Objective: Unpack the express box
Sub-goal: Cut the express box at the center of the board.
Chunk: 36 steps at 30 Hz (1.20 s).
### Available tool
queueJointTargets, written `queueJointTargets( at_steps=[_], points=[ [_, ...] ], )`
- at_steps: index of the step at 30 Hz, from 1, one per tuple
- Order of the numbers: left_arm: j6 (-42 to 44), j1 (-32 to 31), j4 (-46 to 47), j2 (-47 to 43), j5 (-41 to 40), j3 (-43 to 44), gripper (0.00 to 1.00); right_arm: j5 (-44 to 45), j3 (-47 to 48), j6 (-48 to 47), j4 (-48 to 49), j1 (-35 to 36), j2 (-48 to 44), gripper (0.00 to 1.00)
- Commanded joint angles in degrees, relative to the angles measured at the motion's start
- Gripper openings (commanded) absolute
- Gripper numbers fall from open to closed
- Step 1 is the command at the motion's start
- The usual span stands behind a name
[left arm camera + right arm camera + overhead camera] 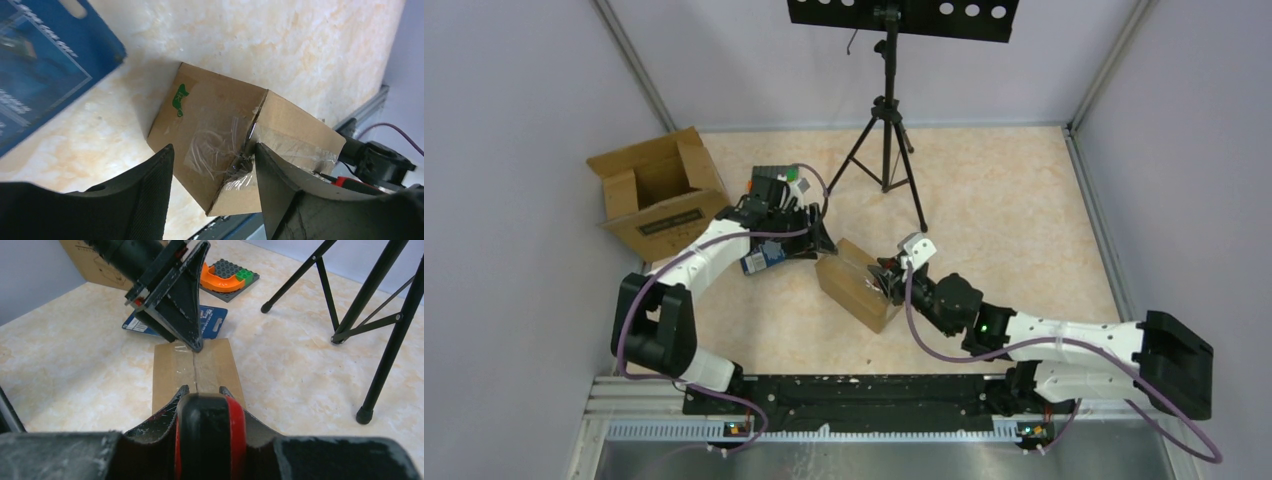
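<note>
Express box (856,285): small brown carton, shut, lying on the table (1004,220) near the middle, between the two arms; top seam taped over with clear tape, which is wrinkled at one corner.
Box markings: a small green print on one face, seen from the left wrist.
Left gripper (212,150): jaws spread, held over the far end of the box; one fingertip (257,148) touches the taped seam at the corner, the other is clear of the cardboard.
Right gripper (203,390): at the near end of the box, in line with the seam; jaws pinching a red and black object (210,435), whose kind cannot be told.
Blue card pack (764,260): flat on the table just beside the box, on the left arm's side, partly under that arm.
Toy block plate (227,277): dark studded plate with an orange arch and a green block, beyond the blue pack.
Larger carton (659,190): open, flaps up, at the far left corner, well apart from the box.
Tripod (886,150): black, standing at the far side of the table, legs spread.
</note>
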Motion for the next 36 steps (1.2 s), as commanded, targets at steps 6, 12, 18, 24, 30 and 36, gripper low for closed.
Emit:
queueJointTargets(
  at_steps=[6, 12, 18, 24, 30, 36],
  points=[
    [7.5, 2.5, -7.1, -1.1, -14.8, 11.5, 0.72, 0.2, 3.0, -2.9, 11.4, -1.2, 8.0, 0.00],
    [5.2, 2.2, -5.4, -4.0, -4.6, 14.2, 0.75, -0.5, 3.6, -2.3, 12.4, -1.1, 9.8, 0.00],
    [-6.5, -2.5, 5.7, -3.2, 5.2, 10.3, 0.76, -0.6, 4.5, -2.5, 12.9, -1.2, 11.1, 0.00],
    [-17.3, -4.1, 22.5, -3.5, 8.9, 1.0, 0.76, -0.7, 4.8, -2.4, 12.6, -1.2, 11.2, 0.00],
    [-16.7, -4.2, 23.8, -3.5, 4.5, -3.3, 0.76, -1.1, 4.9, -1.8, 11.2, -1.2, 10.3, 0.00],
    [-14.7, -4.2, 21.1, -3.4, -3.0, -5.8, 0.76, -0.9, 4.8, -1.4, 9.0, -1.2, 7.7, 0.00]
  ],
)
